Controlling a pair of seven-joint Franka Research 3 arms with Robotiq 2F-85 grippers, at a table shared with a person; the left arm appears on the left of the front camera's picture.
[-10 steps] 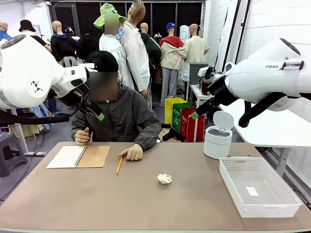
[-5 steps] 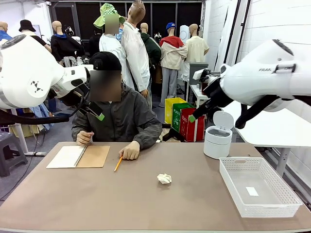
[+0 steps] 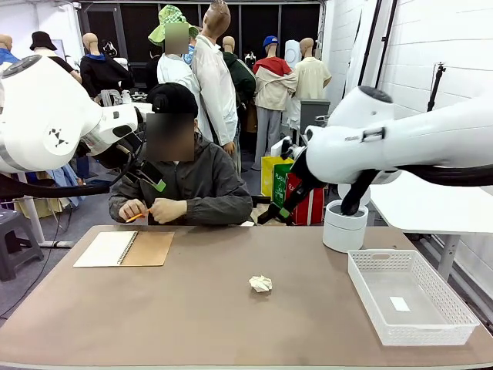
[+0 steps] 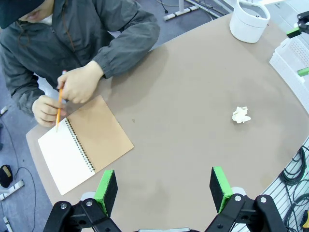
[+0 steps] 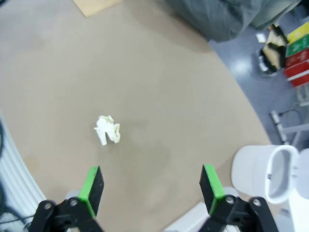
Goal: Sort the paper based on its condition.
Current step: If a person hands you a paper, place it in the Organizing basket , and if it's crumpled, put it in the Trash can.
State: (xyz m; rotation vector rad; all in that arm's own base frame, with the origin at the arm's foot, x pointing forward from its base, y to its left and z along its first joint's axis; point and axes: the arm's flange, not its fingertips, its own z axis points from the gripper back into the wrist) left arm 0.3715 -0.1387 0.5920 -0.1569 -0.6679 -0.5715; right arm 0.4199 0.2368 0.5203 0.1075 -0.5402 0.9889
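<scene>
The brown, round-cornered surface [image 3: 185, 324] in front of me carries four things. A crumpled ball of white paper [image 3: 260, 284] lies near its middle, well apart from the rest. Toward the far left corner an open spiral-bound notebook [image 3: 123, 249] lies flat, its white page beside its brown kraft cover. A white plastic mesh basket [image 3: 363, 297] sits along the right edge, reaching toward my near right corner. Beyond it, by the far right corner, stands a round white bin [image 3: 343, 226] with its lid tipped up.

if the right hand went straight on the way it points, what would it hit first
Probably bare table. The right hand is open, and the crumpled paper lies just off its line, though depth is unclear.
</scene>
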